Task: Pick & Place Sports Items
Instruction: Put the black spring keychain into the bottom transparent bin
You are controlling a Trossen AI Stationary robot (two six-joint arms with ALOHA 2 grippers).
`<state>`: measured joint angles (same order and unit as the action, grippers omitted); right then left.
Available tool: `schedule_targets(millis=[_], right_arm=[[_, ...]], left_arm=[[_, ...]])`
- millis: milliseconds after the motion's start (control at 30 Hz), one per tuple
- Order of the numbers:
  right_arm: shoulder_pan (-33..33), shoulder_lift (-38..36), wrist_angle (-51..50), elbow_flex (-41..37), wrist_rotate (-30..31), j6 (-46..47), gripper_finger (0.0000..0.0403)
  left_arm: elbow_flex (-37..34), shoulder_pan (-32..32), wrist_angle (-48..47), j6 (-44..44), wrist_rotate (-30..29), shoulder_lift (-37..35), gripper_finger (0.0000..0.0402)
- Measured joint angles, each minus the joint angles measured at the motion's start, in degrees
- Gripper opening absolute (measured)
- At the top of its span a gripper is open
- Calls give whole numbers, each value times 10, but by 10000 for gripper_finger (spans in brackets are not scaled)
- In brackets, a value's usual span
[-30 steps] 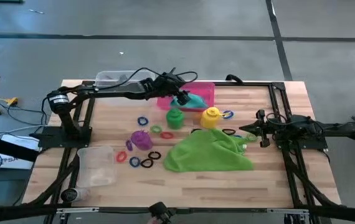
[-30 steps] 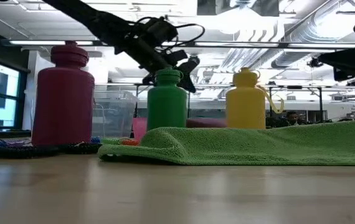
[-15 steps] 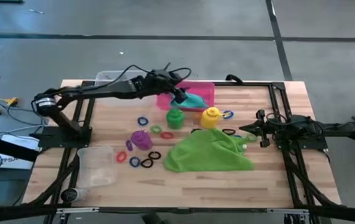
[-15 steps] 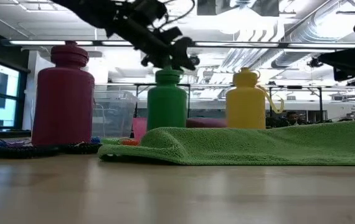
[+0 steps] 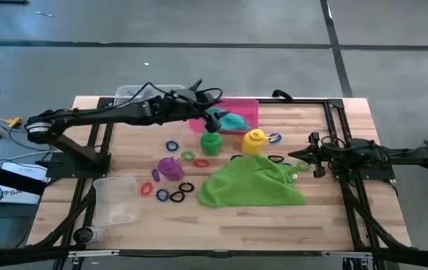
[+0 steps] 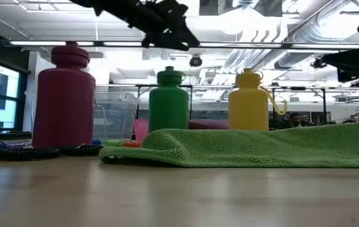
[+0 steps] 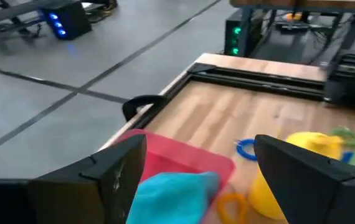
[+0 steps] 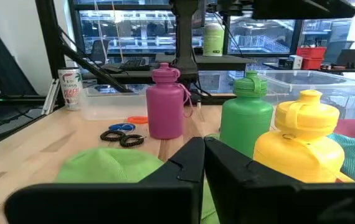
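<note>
My left gripper [image 5: 201,114] hovers open and empty above the table's far side, over the left end of the pink tray [image 5: 248,107]. A teal cloth [image 7: 171,196] lies in that tray, ahead of and below the fingers. A green bottle [image 5: 211,141], a yellow bottle [image 5: 254,139] and a purple bottle [image 5: 170,168] stand upright on the wood. The larger green cloth [image 5: 251,184] lies crumpled near the middle, with small coloured rings [image 5: 170,193] scattered around the bottles. My right gripper [image 5: 304,157] waits shut at the table's right side.
A clear tub [image 5: 143,94] stands at the far edge behind the left arm, and another [image 5: 116,202] at the near left. The black frame rails [image 5: 334,112] run along the table's right and far sides. Bare wood lies along the near edge.
My left gripper has risen and drawn back toward the table's left edge, away from the teal cloth, tipping up nearer to level. Its fingers stay equally far apart. The teal cloth stays in the pink tray.
</note>
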<state>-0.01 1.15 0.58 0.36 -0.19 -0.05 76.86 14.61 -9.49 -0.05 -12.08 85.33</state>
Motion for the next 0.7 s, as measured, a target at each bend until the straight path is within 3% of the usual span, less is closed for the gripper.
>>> schedule_targets(millis=[467, 700], right_arm=[[0, 0, 0, 0, 0, 0, 0], [0, 0, 0, 0, 0, 0, 0]], left_arm=[[0, -88, -36, -35, 1, -14, 243], [0, -121, -65, -39, 68, -22, 243]])
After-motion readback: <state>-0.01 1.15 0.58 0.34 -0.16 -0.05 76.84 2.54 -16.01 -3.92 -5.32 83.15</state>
